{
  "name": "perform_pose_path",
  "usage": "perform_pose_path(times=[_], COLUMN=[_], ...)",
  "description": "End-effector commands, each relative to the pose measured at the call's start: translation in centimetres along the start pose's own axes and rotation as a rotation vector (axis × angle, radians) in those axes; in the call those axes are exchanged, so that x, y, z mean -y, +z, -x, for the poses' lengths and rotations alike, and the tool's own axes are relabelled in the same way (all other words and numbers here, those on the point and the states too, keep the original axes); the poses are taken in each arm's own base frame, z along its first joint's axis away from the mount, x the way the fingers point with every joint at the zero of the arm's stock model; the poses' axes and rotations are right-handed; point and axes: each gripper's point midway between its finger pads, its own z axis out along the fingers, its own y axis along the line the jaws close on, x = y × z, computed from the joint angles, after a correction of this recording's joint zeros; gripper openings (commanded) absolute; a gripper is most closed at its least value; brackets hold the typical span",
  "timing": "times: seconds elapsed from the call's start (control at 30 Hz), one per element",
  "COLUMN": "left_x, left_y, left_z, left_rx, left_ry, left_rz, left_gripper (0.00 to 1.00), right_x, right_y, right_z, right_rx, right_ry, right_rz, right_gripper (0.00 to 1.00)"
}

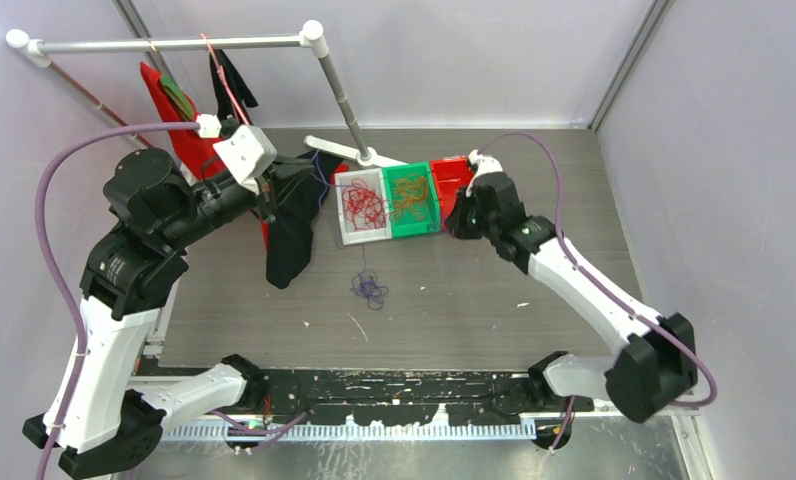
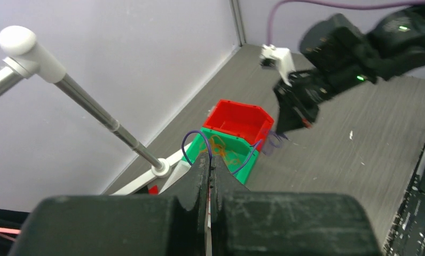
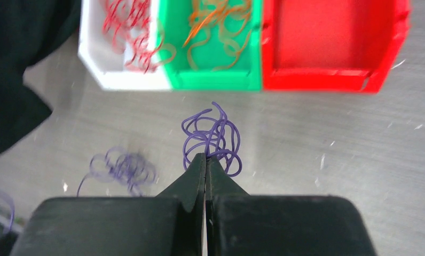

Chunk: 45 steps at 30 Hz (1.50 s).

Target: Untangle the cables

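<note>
Our right tool (image 3: 205, 158) is clamped on the purple cable clump (image 3: 213, 136) at mid-frame, the empty red bin (image 3: 317, 80) lying just up and right of it, while our left tool (image 2: 209, 156) pinches a purple strand (image 2: 193, 133).

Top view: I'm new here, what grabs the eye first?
A white bin of red wire, a green bin of orange wire and a red bin sit in a row at the far middle. Close by, the right hand pinches a purple clump; a second purple clump lies loose on the table.
</note>
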Motion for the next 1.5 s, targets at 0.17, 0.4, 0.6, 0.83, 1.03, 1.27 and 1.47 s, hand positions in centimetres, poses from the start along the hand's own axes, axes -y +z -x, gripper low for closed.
perform_pose_path(times=[0.17, 0.4, 0.6, 0.83, 1.03, 1.27, 1.47], left_x=[1.6, 1.9, 2.0, 1.7, 0.9, 0.9, 0.9], left_y=[-0.9, -0.9, -1.1, -0.3, 1.1, 2.1, 2.3], left_z=[0.8, 1.2, 1.4, 1.8, 1.8, 2.3, 2.7], left_rx=[0.015, 0.022, 0.025, 0.035, 0.036, 0.038, 0.039], left_ry=[-0.007, -0.01, -0.004, -0.038, -0.059, -0.073, -0.081], left_rz=[-0.083, -0.103, -0.107, -0.103, -0.081, -0.109, -0.119], left_gripper=[0.0, 0.0, 0.0, 0.0, 0.0, 0.0, 0.0], right_x=[5.9, 9.1, 9.0, 2.5, -8.6, -17.0, -19.3], right_y=[6.9, 11.3, 11.8, 6.7, -0.9, -2.9, -1.4], right_z=[10.4, 12.3, 12.9, 14.9, 9.6, 1.7, 0.3], right_rx=[0.197, 0.199, 0.191, 0.342, 0.391, 0.325, 0.284], right_ry=[0.018, 0.066, 0.04, -0.077, -0.268, -0.388, -0.428], right_rz=[-0.183, -0.224, -0.211, 0.084, 0.599, 0.785, 0.812], right_gripper=[0.01, 0.01, 0.34, 0.61, 0.73, 0.79, 0.77])
